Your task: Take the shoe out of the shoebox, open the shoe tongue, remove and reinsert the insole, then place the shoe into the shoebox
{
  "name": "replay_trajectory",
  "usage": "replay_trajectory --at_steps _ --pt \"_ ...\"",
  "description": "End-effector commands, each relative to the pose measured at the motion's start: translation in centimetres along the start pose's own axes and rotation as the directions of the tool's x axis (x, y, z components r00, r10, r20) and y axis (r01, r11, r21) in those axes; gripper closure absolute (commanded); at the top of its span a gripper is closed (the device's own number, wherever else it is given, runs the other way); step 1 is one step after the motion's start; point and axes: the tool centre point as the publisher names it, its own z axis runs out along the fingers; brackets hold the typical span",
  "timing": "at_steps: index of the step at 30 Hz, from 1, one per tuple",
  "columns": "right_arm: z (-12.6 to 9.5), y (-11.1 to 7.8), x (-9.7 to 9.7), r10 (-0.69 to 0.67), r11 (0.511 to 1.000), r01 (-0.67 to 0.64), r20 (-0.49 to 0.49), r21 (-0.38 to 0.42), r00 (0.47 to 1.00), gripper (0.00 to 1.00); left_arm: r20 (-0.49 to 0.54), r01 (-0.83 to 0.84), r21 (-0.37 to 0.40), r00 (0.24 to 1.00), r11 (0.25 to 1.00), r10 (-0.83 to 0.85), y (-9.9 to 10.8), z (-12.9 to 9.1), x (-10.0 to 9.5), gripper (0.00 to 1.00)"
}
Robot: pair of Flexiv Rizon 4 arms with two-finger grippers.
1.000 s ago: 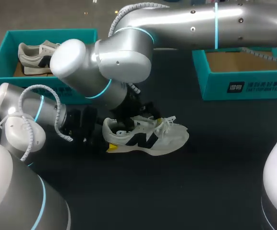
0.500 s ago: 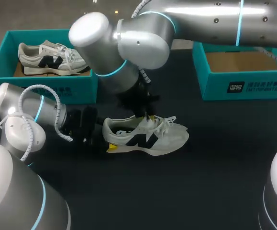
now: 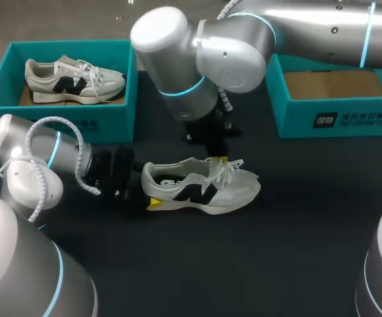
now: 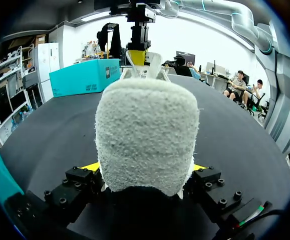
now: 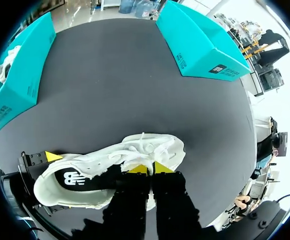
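Shoe: a white shoe (image 3: 200, 188) with a black side mark sits on its sole on the black table (image 3: 296, 238), at the middle of the frame. Its toe points right, and it is outside both boxes.
Left gripper: the left gripper (image 4: 145, 170) is low at the shoe's heel and clenched on it, with a yellow tip on either side.
Right gripper: the right gripper (image 5: 150, 168) hangs over the laces on an arm entering from the upper right. Its tips are pinched on the tongue (image 4: 152, 62), which stands up off the shoe.
Left box: the teal left box (image 3: 105, 125), at upper left, holds a second shoe (image 3: 72, 79) with its toe to the right.
Right box: the teal right box (image 3: 336, 119), at upper right, shows a brown floor.
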Motion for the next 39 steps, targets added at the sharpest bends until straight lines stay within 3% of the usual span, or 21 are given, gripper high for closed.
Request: replay_trajectory --at_steps 1,7,17,22,27,28,30,31,32,33,34,39 --pt "0.6 -0.2 -1.0 0.192 0.981 -0.193 -0.034 -0.012 0.981 1.00 0.002 -0.001 -0.001 1.000 1.000 0.001 0.3 0.1 0.1 1.00" --pt "2.1 0.3 -2.2 0.224 0.975 -0.224 0.015 -0.011 0.974 1.00 0.002 -0.001 -0.001 1.000 1.000 0.001 0.3 0.1 0.1 1.00" --pt "6.3 0.0 -3.0 0.288 0.957 -0.290 0.082 0.018 0.954 1.00 0.002 -0.001 -0.001 1.000 1.000 0.001 0.3 0.1 0.1 1.00" --pt "7.3 -0.1 -3.0 0.291 0.955 -0.294 0.090 0.026 0.953 1.00 0.002 -0.001 -0.001 1.000 1.000 0.001 0.3 0.1 0.1 1.00" --pt "7.4 -0.2 -2.9 0.300 0.952 -0.304 0.086 0.030 0.950 0.65 0.002 -0.001 -0.001 1.000 1.000 0.001 0.3 0.1 0.1 1.00" --pt "7.3 -0.1 -2.9 0.307 0.950 -0.310 0.076 0.031 0.949 0.55 0.002 -0.001 -0.001 1.000 1.000 0.001 0.3 0.1 0.1 1.00" --pt "6.8 -0.1 -2.9 0.319 0.947 -0.321 0.058 0.026 0.946 0.45 0.002 -0.001 -0.001 1.000 1.000 0.001 0.3 0.1 0.1 1.00" --pt "6.3 -0.1 -3.0 0.321 0.946 -0.322 0.048 0.015 0.946 0.27 0.002 -0.001 -0.001 1.000 1.000 0.001 0.3 0.1 0.1 1.00" --pt "6.0 -0.1 -3.0 0.325 0.945 -0.326 0.045 0.009 0.945 0.20 0.002 -0.001 -0.001 1.000 1.000 0.001 0.3 0.1 0.1 1.00" --pt "5.3 -0.1 -3.2 0.332 0.943 -0.332 0.033 -0.005 0.943 0.04 0.002 -0.001 -0.001 1.000 1.000 0.001 0.3 0.1 0.1 1.00" --pt "4.8 -0.1 -3.2 0.330 0.944 -0.330 0.021 -0.017 0.944 0.00 0.002 -0.001 -0.001 1.000 1.000 0.001 0.3 0.1 0.1 1.00" --pt "2.3 0.2 -3.5 0.328 0.942 -0.329 -0.018 -0.065 0.944 0.00 0.002 -0.001 -0.001 1.000 1.000 0.001 0.3 0.1 0.1 1.00"
